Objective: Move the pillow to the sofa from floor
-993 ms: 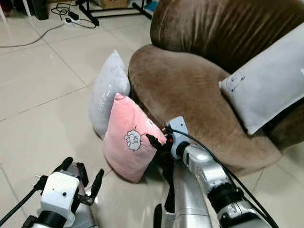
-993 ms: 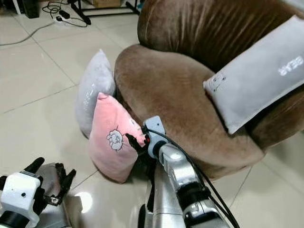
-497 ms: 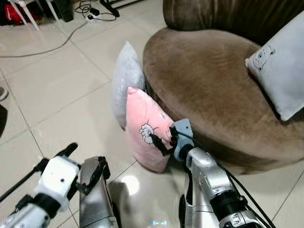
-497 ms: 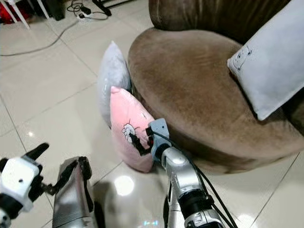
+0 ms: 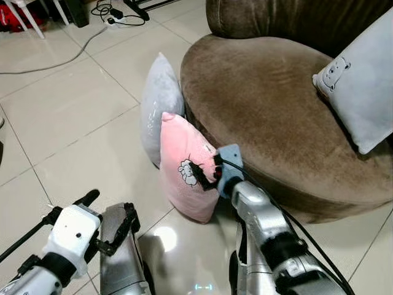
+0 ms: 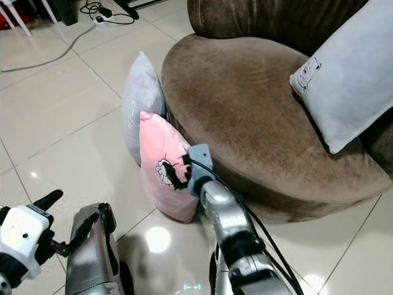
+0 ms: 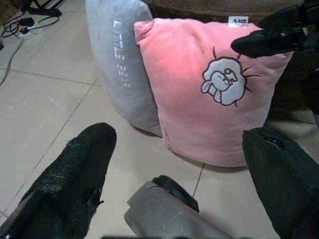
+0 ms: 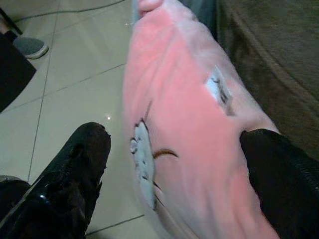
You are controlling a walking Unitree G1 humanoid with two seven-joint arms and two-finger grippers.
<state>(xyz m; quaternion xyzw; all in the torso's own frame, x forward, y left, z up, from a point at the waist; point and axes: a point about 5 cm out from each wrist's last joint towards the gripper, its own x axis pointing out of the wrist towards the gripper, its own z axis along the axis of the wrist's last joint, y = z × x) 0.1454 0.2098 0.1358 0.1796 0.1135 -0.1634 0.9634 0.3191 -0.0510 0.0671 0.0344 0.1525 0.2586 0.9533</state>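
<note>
Straddling the pink pillow (image 5: 184, 161) on the floor (image 5: 67, 117) by the sofa (image 5: 270, 104), the right gripper (image 5: 204, 174) has open jaws. Left gripper (image 7: 174, 174) hangs low, jaws open, empty.

Tiled floor (image 5: 67, 117), pink pillow (image 5: 184, 166), grey pillow (image 5: 159, 101), brown sofa (image 5: 270, 110) standing on it

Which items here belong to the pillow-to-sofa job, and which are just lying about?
Job:
pink pillow, on the floor against the sofa
brown sofa
right gripper, open astride the pink pillow

Lying about:
grey pillow on the floor
white pillow on the sofa
power strip
</note>
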